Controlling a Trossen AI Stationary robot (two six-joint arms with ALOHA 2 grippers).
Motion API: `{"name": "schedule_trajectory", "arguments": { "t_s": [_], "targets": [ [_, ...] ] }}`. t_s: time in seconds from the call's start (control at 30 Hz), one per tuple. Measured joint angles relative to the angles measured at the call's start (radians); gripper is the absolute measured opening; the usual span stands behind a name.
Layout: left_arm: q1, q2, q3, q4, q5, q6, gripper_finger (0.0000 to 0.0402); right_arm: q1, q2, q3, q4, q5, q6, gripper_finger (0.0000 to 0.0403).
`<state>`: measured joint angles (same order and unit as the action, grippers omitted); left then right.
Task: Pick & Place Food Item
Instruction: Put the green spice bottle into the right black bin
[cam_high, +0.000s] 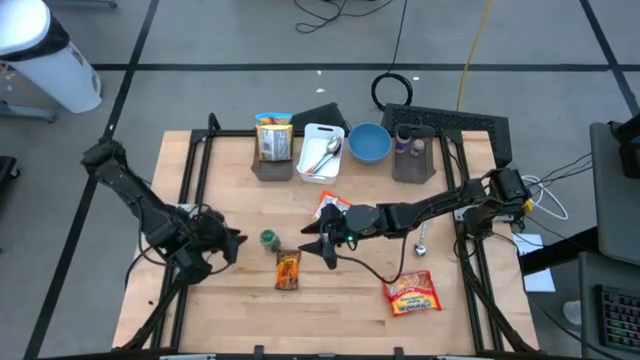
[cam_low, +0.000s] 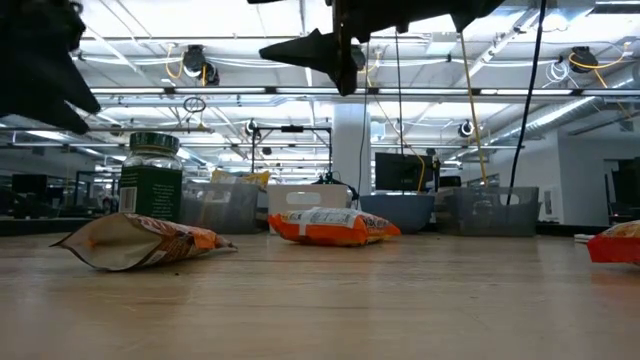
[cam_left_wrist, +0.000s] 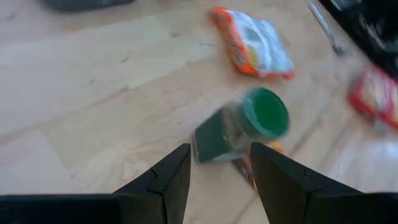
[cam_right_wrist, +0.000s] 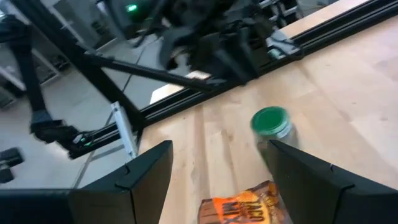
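Fingers of the left gripper stand apart near the desk's left edge, aimed at the green-lidded jar. Just beyond, the orange snack bag lies flat mid-desk. Right gripper hovers spread above it, seemingly poised to descend.

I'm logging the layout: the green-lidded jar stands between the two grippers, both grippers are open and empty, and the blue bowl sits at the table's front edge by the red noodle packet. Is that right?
Not quite. The blue bowl sits at the table's far edge, between the white tray and a grey bin, as the high view shows. The rest holds: the green-lidded jar stands between the left gripper and right gripper, both open and empty.
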<state>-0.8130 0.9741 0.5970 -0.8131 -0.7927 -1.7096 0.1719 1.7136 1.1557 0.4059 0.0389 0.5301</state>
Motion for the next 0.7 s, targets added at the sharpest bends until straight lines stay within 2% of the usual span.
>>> {"name": "schedule_trajectory", "arguments": {
  "t_s": [0.13,0.37,0.57,0.7],
  "targets": [
    [0.029,0.0,-0.004,0.008,0.012,-0.074,0.0175,0.0,0.0,0.0,0.001,-0.077,0.021,0.0254],
    [0.077,0.0,-0.004,0.063,0.016,-0.043,0.0175,0.001,0.0,-0.001,0.0,-0.165,0.06,0.0254],
    [0.153,0.0,-0.004,0.064,0.18,0.018,0.0175,0.004,0.0,-0.001,0.001,-0.175,0.066,0.0254],
    [0.193,0.0,-0.004,0.071,0.242,0.087,0.0175,0.007,0.0,-0.001,0.001,-0.175,0.059,0.0254]
  ]
}}
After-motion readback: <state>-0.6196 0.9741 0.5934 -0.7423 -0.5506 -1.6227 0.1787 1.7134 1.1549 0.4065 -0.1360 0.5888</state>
